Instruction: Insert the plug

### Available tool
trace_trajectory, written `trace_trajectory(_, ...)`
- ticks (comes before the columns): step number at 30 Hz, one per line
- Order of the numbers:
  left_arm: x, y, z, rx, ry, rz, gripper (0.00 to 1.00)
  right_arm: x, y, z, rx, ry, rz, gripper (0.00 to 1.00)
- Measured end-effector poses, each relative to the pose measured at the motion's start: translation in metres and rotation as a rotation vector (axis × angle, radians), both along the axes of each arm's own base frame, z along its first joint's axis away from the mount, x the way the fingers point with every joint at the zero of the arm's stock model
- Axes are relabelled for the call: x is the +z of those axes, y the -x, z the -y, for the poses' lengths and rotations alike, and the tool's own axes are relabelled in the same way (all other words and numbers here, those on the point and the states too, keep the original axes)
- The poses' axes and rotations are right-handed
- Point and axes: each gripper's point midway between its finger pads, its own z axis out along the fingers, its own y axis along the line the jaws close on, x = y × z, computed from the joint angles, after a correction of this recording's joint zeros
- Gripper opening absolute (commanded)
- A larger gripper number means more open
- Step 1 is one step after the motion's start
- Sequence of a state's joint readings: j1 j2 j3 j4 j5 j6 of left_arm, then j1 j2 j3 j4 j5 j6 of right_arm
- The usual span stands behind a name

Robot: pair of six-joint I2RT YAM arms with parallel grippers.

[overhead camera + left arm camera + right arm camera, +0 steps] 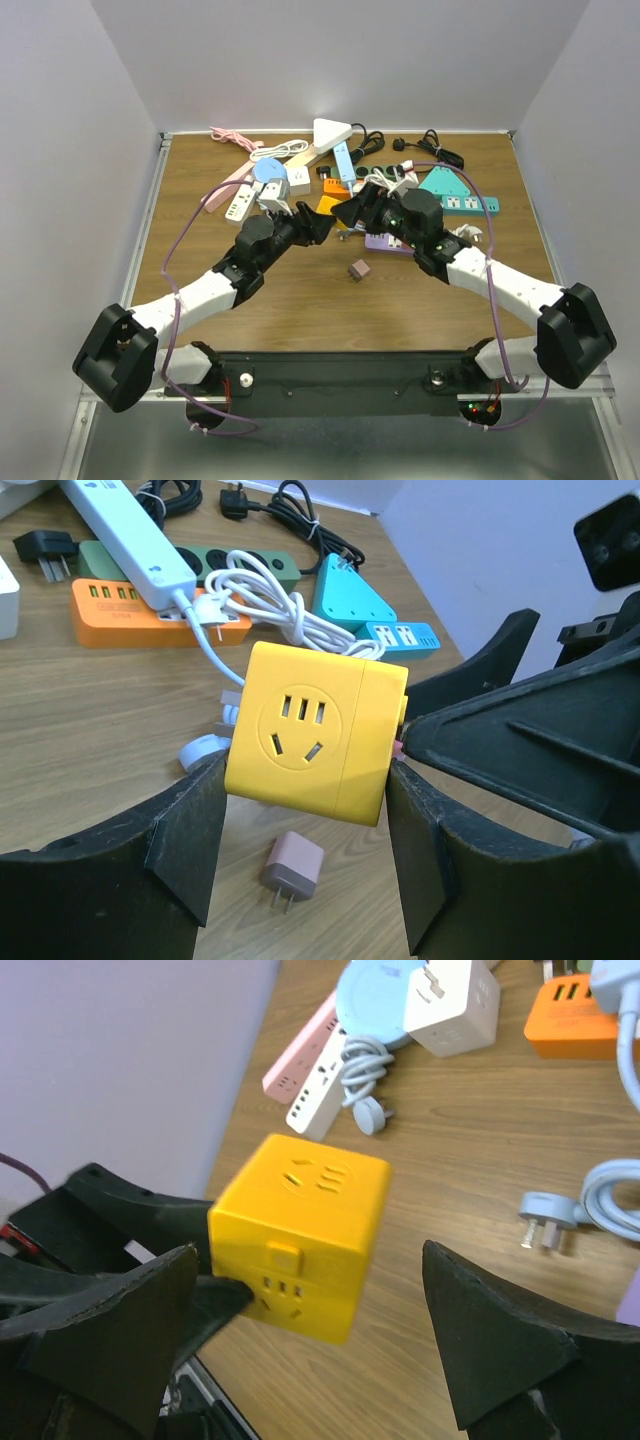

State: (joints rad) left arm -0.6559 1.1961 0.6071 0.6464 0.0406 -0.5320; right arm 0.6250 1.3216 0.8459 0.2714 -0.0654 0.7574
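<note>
A yellow cube socket (318, 730) hangs above the table between the fingers of my left gripper (305, 772), which is shut on it. The socket also shows in the right wrist view (300, 1235), slightly blurred, with a black left-arm finger (215, 1298) against its lower left side. My right gripper (310, 1255) is open around the cube, its right finger well clear. A small pink-brown plug adapter (292, 868) lies on the wood below the cube, prongs toward me; it also shows in the top view (359, 270). Both grippers meet mid-table, the left (318, 225) and the right (352, 212).
Behind lie an orange power strip (150, 610), a white strip (130, 535), a green strip (240, 565), a teal triangular socket (350, 595) and a coiled white cable (270, 610). A purple strip (385, 242) sits under the right arm. Pink and white strips (310, 1070) lie to the left.
</note>
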Motion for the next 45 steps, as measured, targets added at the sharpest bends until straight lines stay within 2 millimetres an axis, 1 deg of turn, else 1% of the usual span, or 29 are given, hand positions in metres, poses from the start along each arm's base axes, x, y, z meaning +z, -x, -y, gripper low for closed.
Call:
trace_trajectory(3, -0.001, 0.004, 0.004, -0.008, 0.006, -0.006, 0.00, 0.007, 0.001, -0.002, -0.006, -0.022, 0.023, 0.98)
trace_trajectory(8, 0.001, 0.007, 0.008, 0.001, 0.009, -0.002, 0.00, 0.010, -0.002, 0.000, -0.036, -0.023, 0.037, 0.98)
trace_trajectory(12, 0.001, 0.009, 0.011, 0.003, 0.009, 0.000, 0.00, 0.003, -0.006, 0.001, -0.054, -0.009, 0.027, 0.96)
trace_trajectory(15, 0.000, 0.012, 0.014, 0.001, 0.003, 0.002, 0.00, -0.008, -0.008, -0.003, -0.056, 0.021, 0.005, 0.93)
trace_trajectory(17, -0.002, 0.014, 0.016, -0.004, -0.006, 0.000, 0.00, -0.011, -0.009, -0.007, -0.051, 0.034, -0.001, 0.77)
trace_trajectory(18, -0.002, 0.015, 0.017, -0.005, -0.011, 0.002, 0.00, -0.011, -0.010, -0.009, -0.049, 0.038, -0.002, 0.65)
trace_trajectory(20, -0.003, 0.016, 0.018, -0.004, -0.018, 0.006, 0.00, -0.010, -0.012, -0.012, -0.040, 0.052, 0.005, 0.52)
trace_trajectory(21, -0.004, 0.015, 0.018, 0.001, -0.027, 0.010, 0.00, -0.009, -0.012, -0.014, -0.038, 0.053, 0.004, 0.43)
trace_trajectory(22, -0.005, 0.015, 0.018, 0.005, -0.033, 0.013, 0.00, -0.010, -0.012, -0.016, -0.031, 0.059, 0.005, 0.17)
trace_trajectory(23, -0.006, 0.015, 0.017, 0.009, -0.042, 0.015, 0.07, -0.010, -0.012, -0.017, -0.027, 0.061, 0.005, 0.06)
trace_trajectory(24, -0.007, 0.015, 0.017, 0.009, -0.046, 0.015, 0.15, -0.012, -0.011, -0.018, -0.023, 0.067, 0.005, 0.00)
trace_trajectory(26, -0.008, 0.015, 0.017, 0.013, -0.055, 0.014, 0.27, -0.013, -0.011, -0.017, -0.023, 0.073, 0.001, 0.00)
trace_trajectory(27, -0.009, 0.015, 0.016, 0.015, -0.060, 0.013, 0.44, -0.014, -0.011, -0.017, -0.023, 0.078, 0.001, 0.00)
trace_trajectory(28, -0.009, 0.015, 0.016, 0.017, -0.066, 0.012, 0.50, -0.015, -0.012, -0.016, -0.025, 0.082, 0.002, 0.00)
trace_trajectory(29, -0.010, 0.014, 0.015, 0.021, -0.072, 0.014, 0.61, -0.015, -0.012, -0.015, -0.029, 0.087, 0.004, 0.00)
trace_trajectory(30, -0.010, 0.014, 0.015, 0.022, -0.076, 0.014, 0.61, -0.015, -0.013, -0.015, -0.031, 0.089, 0.007, 0.00)
trace_trajectory(31, -0.010, 0.015, 0.015, 0.023, -0.082, 0.014, 0.76, -0.015, -0.014, -0.014, -0.033, 0.094, 0.011, 0.00)
trace_trajectory(34, -0.008, 0.016, 0.009, 0.041, -0.104, 0.023, 0.82, -0.014, -0.016, -0.012, -0.029, 0.110, 0.024, 0.00)
trace_trajectory(36, -0.003, 0.015, 0.001, 0.067, -0.117, 0.040, 0.84, -0.015, -0.023, -0.003, -0.040, 0.130, 0.030, 0.00)
trace_trajectory(39, 0.011, 0.011, -0.018, 0.136, -0.132, 0.076, 0.87, -0.019, -0.048, 0.033, -0.119, 0.163, 0.025, 0.00)
trace_trajectory(41, 0.018, 0.007, -0.033, 0.189, -0.143, 0.095, 0.87, -0.019, -0.067, 0.062, -0.182, 0.177, 0.026, 0.00)
trace_trajectory(43, 0.021, 0.000, -0.053, 0.260, -0.164, 0.099, 0.87, -0.018, -0.080, 0.084, -0.220, 0.188, 0.027, 0.01)
trace_trajectory(45, 0.015, -0.013, -0.078, 0.338, -0.197, 0.080, 0.87, -0.014, -0.091, 0.105, -0.258, 0.193, 0.034, 0.00)
